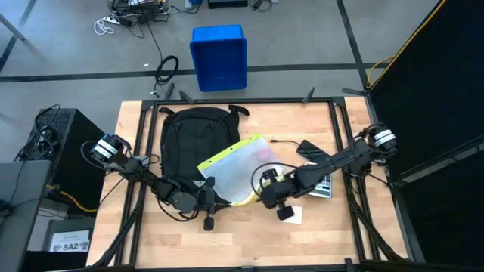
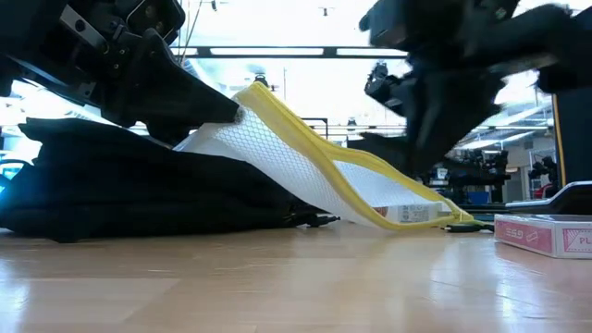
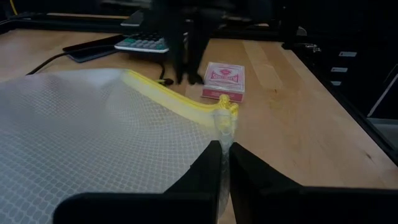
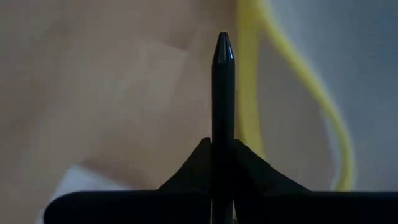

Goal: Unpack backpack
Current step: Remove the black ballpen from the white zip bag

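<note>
Wooden surface [image 1: 242, 234], seen from above, with two arms reaching in from its left and right edges. The backpack [image 1: 193, 143], black and rounded, lies flat on the left half of the surface, its top toward the far edge. A translucent mesh pouch [image 1: 238, 170] with a yellow zipper border rests partly on the backpack's right side and slopes down to the surface near the centre; in the low view its raised corner sits over the backpack and its lower corner touches the wood. The left end effector [image 3: 224, 163] is closed, its fingers pinching the pouch's zipper edge at the near corner, beside the backpack's near end. The right end effector [image 4: 222, 46] is closed with its fingers pressed together; it hangs over the surface just beside the pouch's yellow border, and it holds none of the pouch. A calculator [image 1: 324, 183] lies toward the right edge, partly under the right arm, with a flat dark device [image 1: 308, 148] beyond it toward the far edge. A red-and-white card box [image 3: 224, 79] lies near the surface's centre, just beyond the pouch's corner. A blue plastic bin [image 1: 218, 57] stands on the floor past the far edge.
</note>
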